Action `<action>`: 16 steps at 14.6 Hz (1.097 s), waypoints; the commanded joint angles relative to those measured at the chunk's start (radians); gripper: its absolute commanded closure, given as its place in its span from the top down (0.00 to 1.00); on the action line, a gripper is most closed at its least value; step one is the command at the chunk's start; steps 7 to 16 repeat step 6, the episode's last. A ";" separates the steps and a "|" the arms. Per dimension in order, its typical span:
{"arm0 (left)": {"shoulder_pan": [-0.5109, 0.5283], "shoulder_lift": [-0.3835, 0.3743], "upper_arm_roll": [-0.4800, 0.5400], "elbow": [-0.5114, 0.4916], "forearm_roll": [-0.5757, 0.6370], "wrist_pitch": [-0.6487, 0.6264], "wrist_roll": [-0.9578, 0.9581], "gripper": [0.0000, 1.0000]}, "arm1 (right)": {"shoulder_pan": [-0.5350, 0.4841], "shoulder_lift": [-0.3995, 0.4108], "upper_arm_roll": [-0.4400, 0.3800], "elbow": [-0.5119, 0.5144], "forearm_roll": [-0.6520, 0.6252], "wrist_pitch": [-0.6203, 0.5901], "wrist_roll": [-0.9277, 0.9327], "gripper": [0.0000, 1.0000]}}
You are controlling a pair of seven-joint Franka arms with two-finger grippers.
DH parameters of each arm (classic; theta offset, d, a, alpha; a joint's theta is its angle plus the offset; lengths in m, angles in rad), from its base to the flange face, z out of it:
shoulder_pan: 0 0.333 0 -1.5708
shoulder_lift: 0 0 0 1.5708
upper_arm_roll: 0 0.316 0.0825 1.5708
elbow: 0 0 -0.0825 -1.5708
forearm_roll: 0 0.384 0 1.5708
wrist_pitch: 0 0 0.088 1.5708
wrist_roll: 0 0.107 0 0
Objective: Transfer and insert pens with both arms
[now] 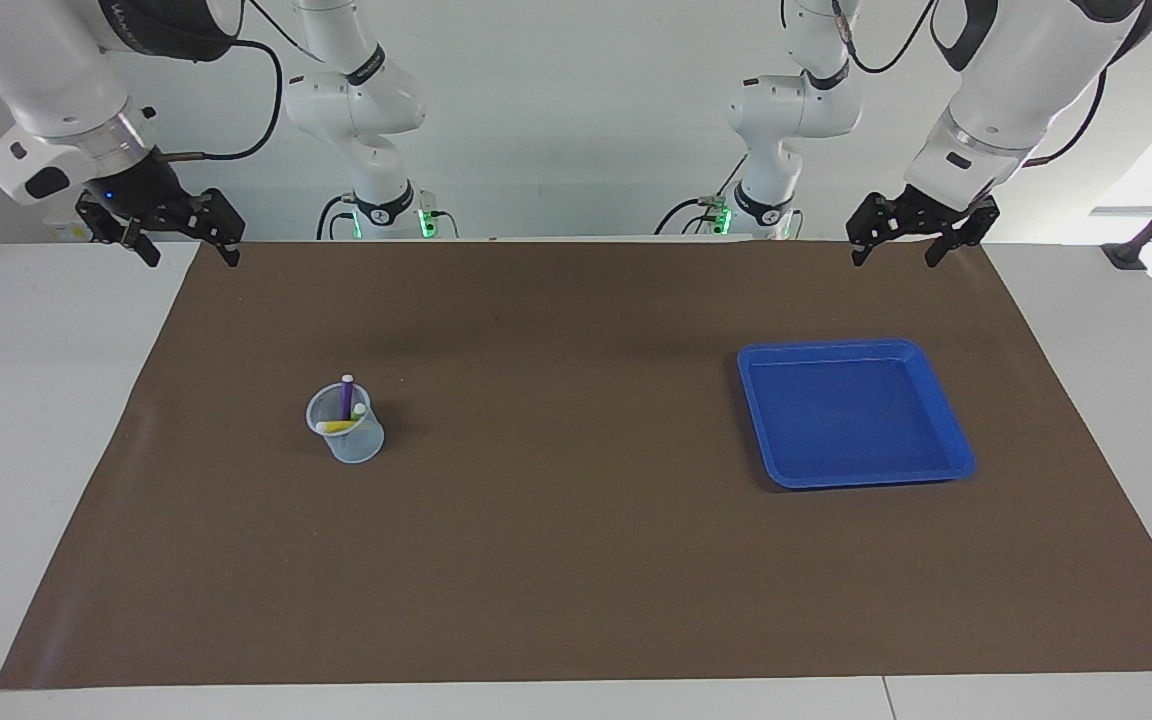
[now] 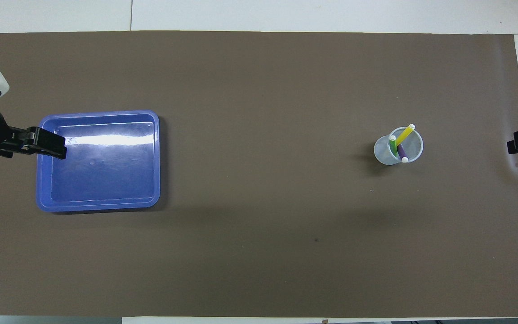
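Observation:
A clear plastic cup (image 1: pixel 348 437) stands upright on the brown mat toward the right arm's end. It holds all three pens: purple (image 1: pixel 347 396), yellow (image 1: pixel 338 426) and green (image 1: pixel 358 410). In the overhead view the cup (image 2: pixel 382 153) shows the yellow pen (image 2: pixel 405 134), the green pen (image 2: pixel 392 145) and the purple pen (image 2: pixel 401 153) leaning inside it. My left gripper (image 1: pixel 896 255) hangs open and empty in the air, over the blue tray's outer edge in the overhead view (image 2: pixel 56 148). My right gripper (image 1: pixel 191 255) hangs open and empty over the mat's edge at its own end (image 2: pixel 517 143).
An empty blue tray (image 1: pixel 851 412) lies on the mat (image 1: pixel 556 540) toward the left arm's end; it also shows in the overhead view (image 2: pixel 106 171). A thin black bracket (image 1: pixel 1131 250) stands on the white table off the mat's corner.

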 commanded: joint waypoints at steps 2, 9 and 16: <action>0.000 -0.023 0.012 -0.022 -0.010 0.010 0.015 1.00 | 0.007 -0.020 -0.003 -0.009 0.017 0.008 0.015 1.00; 0.001 -0.023 0.012 -0.024 -0.010 0.010 0.012 1.00 | 0.007 -0.020 0.004 -0.010 0.015 0.011 0.015 1.00; 0.001 -0.023 0.012 -0.024 -0.010 0.010 0.012 1.00 | 0.007 -0.020 0.004 -0.010 0.015 0.011 0.015 1.00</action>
